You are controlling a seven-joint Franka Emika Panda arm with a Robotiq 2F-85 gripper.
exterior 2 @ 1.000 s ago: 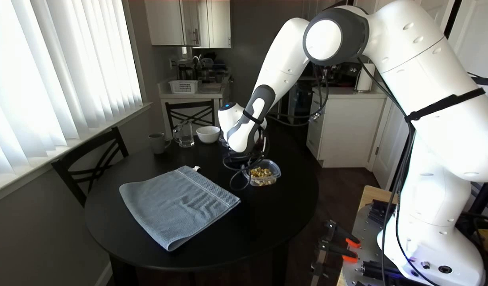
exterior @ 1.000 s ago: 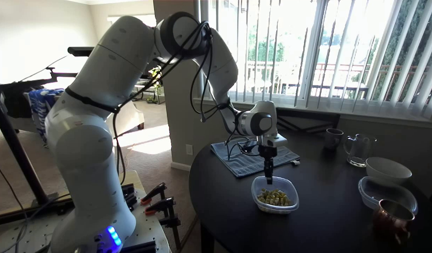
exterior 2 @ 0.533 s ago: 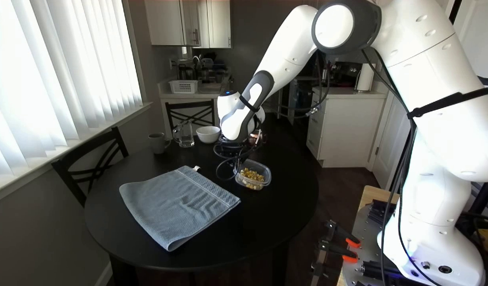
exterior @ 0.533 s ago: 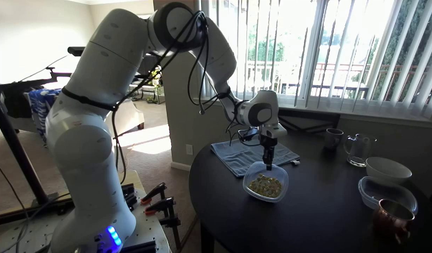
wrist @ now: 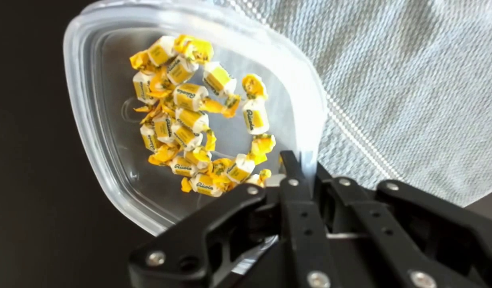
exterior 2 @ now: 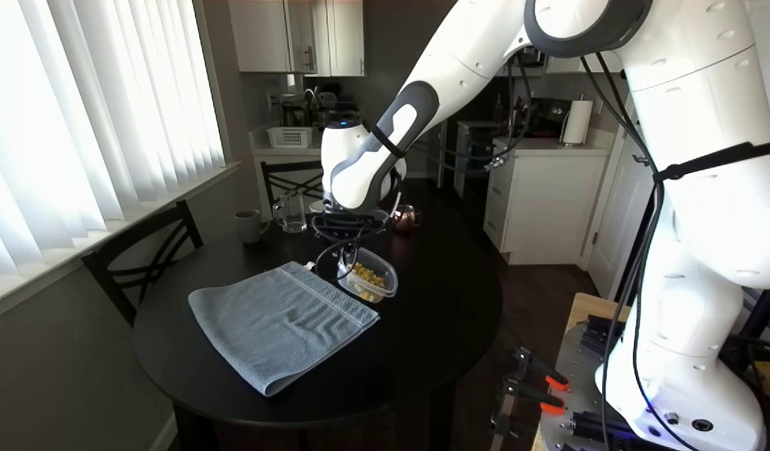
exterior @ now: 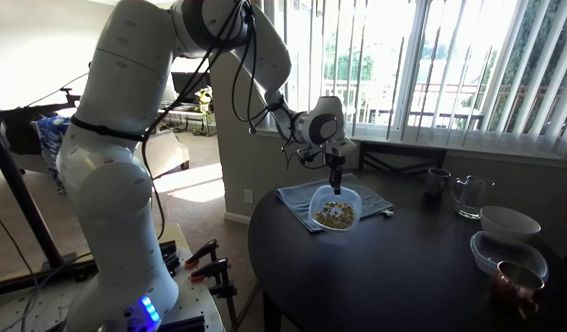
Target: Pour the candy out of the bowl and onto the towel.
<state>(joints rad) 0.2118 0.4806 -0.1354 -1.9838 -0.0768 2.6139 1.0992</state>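
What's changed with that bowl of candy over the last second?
The gripper, holding the bowl by its rim, has carried it up and toward the towel, and the bowl now tilts more. Nothing was let go. The candy is still inside, and the towel, copper mug and glass mug stayed put.

The bowl (wrist: pixel 304 100) is translucent plastic, smooth, with a glossy rim that catches the light. The candy (wrist: pixel 191 119) is wrapped in what looks like crinkled paper. The towel (wrist: pixel 390 88) is matt woven cloth, rough and finely ribbed, with raised stitching. The gripper (wrist: pixel 306 168) is hard and mostly matt, dotted with shiny metal screws (wrist: pixel 155 259). The arm (exterior 2: pixel 685 81) has smooth, plastic-looking shells with a soft sheen. The table (exterior: pixel 403 276) is smooth and faintly reflective; its material is unclear. The copper mug (exterior: pixel 516 290) is polished metal, the clear mug (exterior: pixel 472 198) glass.
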